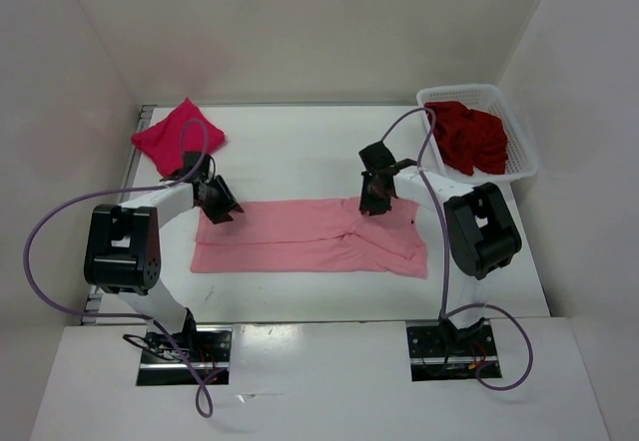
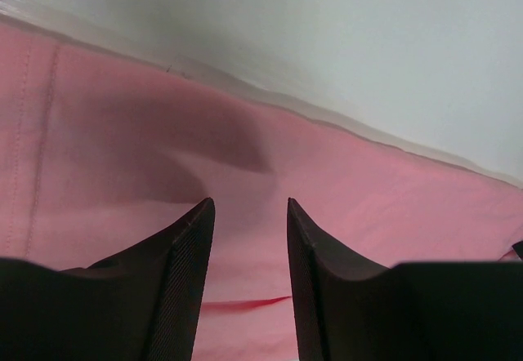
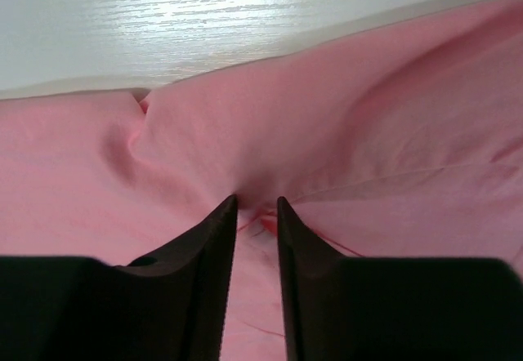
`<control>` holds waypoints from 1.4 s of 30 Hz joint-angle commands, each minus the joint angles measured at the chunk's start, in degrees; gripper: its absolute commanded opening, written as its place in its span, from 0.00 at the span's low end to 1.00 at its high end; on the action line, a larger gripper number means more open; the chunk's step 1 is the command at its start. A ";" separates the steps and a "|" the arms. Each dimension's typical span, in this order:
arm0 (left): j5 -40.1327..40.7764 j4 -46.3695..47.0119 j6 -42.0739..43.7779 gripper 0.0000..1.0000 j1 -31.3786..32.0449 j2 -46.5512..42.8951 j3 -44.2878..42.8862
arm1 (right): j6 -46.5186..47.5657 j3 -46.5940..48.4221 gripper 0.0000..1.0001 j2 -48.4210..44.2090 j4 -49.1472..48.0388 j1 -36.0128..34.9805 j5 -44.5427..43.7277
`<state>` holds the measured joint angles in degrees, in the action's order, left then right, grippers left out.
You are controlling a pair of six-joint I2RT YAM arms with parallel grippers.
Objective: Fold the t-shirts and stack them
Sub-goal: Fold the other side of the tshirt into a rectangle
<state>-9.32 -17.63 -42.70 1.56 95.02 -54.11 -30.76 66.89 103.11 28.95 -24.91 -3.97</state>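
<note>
Salmon shirt (image 1: 310, 236): 1 long folded strip, mid-table. Left gripper (image 1: 222, 205) at far edge, jaws spread; right gripper (image 1: 374, 200) on puckered cloth, grip unclear. Both placed, likely, for next fold.

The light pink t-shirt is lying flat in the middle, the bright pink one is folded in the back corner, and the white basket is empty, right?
Not quite. The white basket isn't empty: the top external view shows a dark red t-shirt bunched inside it. The light pink t-shirt and the bright pink t-shirt are as you said.
</note>
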 commanded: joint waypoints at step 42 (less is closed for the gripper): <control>-3.33 2.77 -3.62 0.48 8.19 0.67 -6.88 | -4.13 -5.11 0.01 -15.49 -0.80 12.75 4.59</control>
<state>-12.12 -16.19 -45.45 7.68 92.97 -58.26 -34.61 60.01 86.32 33.67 -16.38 8.34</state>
